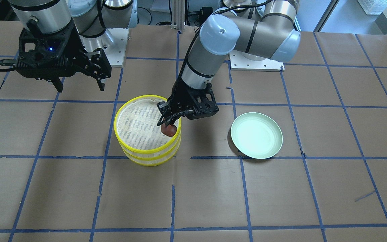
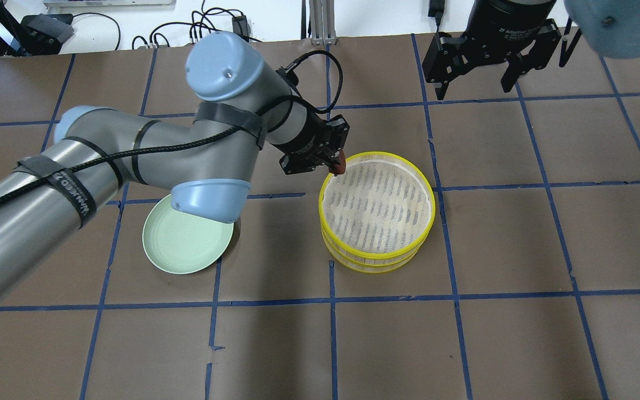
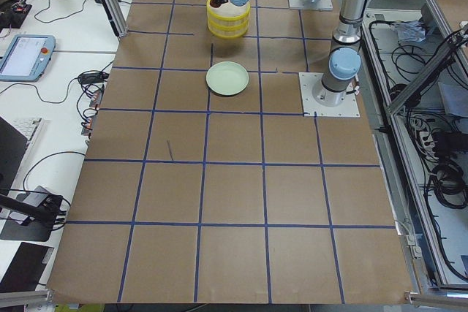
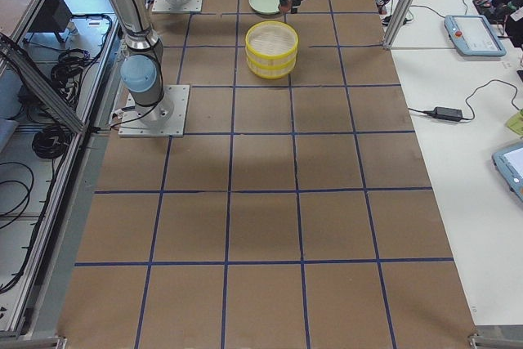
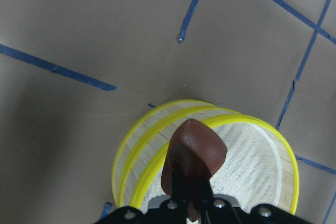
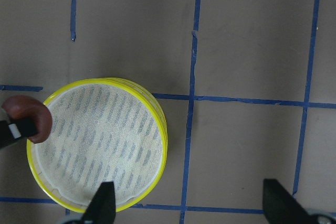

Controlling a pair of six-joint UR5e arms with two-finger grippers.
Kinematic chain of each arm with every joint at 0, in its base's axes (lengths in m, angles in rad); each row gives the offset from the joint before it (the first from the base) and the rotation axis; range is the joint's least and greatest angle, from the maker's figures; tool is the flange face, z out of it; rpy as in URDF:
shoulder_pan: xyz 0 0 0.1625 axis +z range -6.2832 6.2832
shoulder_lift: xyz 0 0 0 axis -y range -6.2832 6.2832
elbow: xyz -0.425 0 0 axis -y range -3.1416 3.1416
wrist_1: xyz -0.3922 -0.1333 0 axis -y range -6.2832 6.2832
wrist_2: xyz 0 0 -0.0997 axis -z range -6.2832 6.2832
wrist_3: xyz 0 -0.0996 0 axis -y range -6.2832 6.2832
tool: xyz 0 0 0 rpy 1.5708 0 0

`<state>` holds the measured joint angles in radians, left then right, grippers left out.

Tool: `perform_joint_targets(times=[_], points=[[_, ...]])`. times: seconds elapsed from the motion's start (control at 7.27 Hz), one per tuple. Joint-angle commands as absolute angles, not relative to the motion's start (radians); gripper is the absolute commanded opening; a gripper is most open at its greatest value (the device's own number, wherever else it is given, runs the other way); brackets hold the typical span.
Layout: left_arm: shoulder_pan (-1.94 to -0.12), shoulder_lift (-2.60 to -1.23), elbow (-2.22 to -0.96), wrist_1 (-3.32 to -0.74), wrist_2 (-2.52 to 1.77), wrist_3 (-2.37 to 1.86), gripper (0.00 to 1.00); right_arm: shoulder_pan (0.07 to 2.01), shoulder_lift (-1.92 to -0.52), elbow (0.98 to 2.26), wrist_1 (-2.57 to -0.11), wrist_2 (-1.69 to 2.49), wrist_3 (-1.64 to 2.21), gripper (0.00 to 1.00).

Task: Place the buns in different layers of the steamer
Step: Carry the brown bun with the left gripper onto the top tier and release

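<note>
You cannot see inside the lower steamer layer (image 1: 149,160): the upper steamer layer (image 1: 139,126) sits stacked on it. The left gripper (image 1: 167,124) is clamped on the reddish-brown bun (image 1: 169,130), held at the upper layer's rim. The right gripper (image 1: 81,89) hangs with its jaws spread. Brown paper with a blue tape grid covers the table (image 1: 281,195). The pale green plate (image 1: 256,135) lies nearby.
</note>
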<state>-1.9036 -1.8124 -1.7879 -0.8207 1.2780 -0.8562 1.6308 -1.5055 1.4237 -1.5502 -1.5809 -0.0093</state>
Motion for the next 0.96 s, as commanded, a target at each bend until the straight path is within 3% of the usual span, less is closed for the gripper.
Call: perform_joint_targets(times=[0.0, 0.55, 0.83], points=[[-1.947, -1.873, -1.787, -0.730, 1.279, -0.956, 0.99, 1.623, -1.520, 1.428, -1.549, -1.578, -0.009, 1.00], [-1.947, -1.822, -1.787, -0.756, 1.292, -0.921, 1.00, 1.618, -1.525, 1.445, -1.548, -1.580, -0.012, 1.00], [-1.866, -1.771, -1.783, -0.922, 1.343, -0.484, 1.00, 1.617, -1.526, 1.453, -1.551, -1.578, -0.021, 1.00]])
